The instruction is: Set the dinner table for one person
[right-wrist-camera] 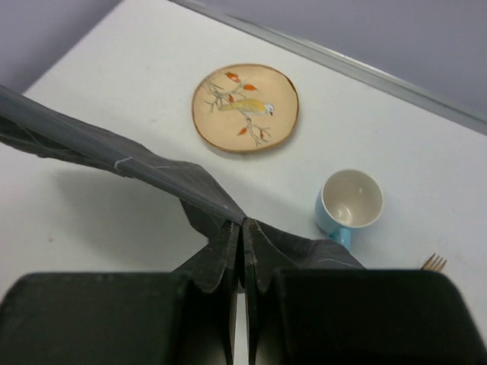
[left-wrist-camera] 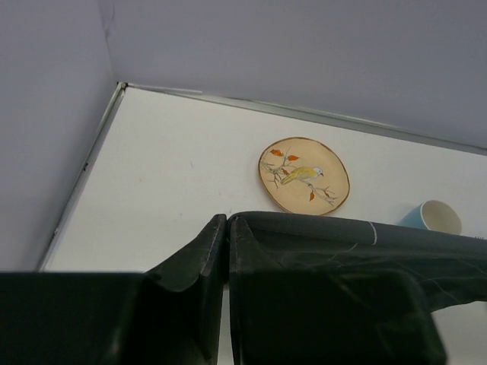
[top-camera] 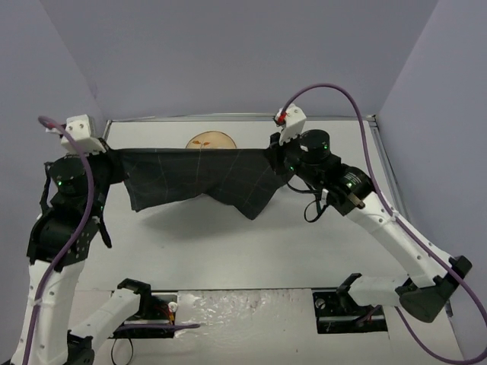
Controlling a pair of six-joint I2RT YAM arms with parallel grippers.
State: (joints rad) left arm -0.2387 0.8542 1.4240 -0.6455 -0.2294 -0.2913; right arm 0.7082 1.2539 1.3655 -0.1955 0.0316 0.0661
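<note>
1. Grey cloth, the placemat (top-camera: pixel 198 176), hangs stretched across the middle of the top view, above the white dinner table (top-camera: pixel 228 251) that fills the lower frame.
2. At left, my left gripper (top-camera: pixel 112 154) pinches its left corner, jaws pressed onto the cloth.
3. At upper centre, a bird-painted plate (top-camera: pixel 211 141) lies on the table behind the cloth.
4. At right, my right gripper (top-camera: pixel 278 149) pinches the other corner. In the wrist view a blue cup (right-wrist-camera: pixel 350 199) and a fork (right-wrist-camera: pixel 434 262) tip sit at lower right.
</note>
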